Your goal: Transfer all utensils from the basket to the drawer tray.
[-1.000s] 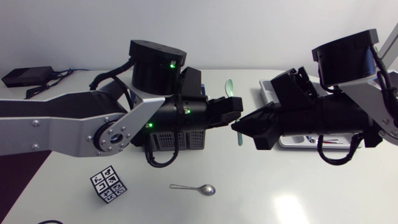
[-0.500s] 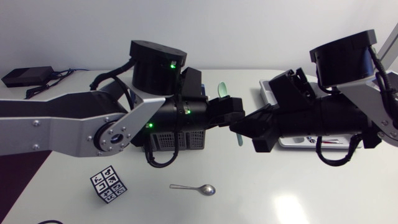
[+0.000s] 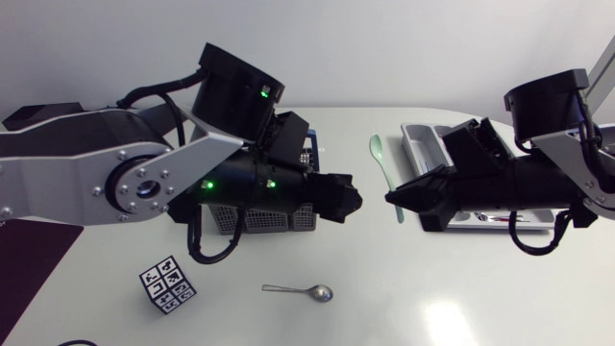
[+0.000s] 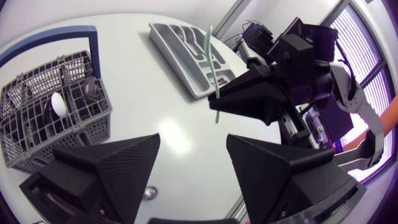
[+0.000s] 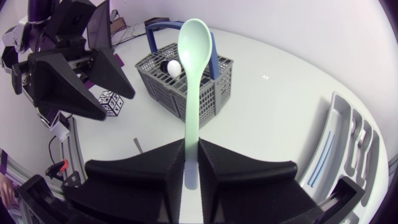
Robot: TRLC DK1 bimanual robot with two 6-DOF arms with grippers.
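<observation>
A mint green spoon (image 3: 384, 173) hangs above the table between basket and tray, with my right gripper (image 3: 394, 199) shut on its handle. In the right wrist view the spoon (image 5: 191, 56) rises from between that gripper's (image 5: 192, 146) closed fingers, bowl outward. My left gripper (image 3: 348, 200) is a short way to the left of the spoon, open and holding nothing; in its own view the left gripper (image 4: 193, 142) has its fingers wide apart. The grey wire basket (image 3: 264, 219) with a blue handle lies mostly under my left arm. The grey drawer tray (image 3: 423, 144) is at the right.
A metal spoon (image 3: 303, 291) lies on the table near the front. A cube with black-and-white markers (image 3: 166, 284) stands to the left of it. A white rounded utensil (image 4: 58, 104) sits in the basket (image 4: 37, 124). Some utensils lie in the tray (image 5: 348, 143).
My left gripper has opened, let go of the mint spoon and drawn back to the left. My right gripper, still shut on the spoon, has carried it right towards the tray.
</observation>
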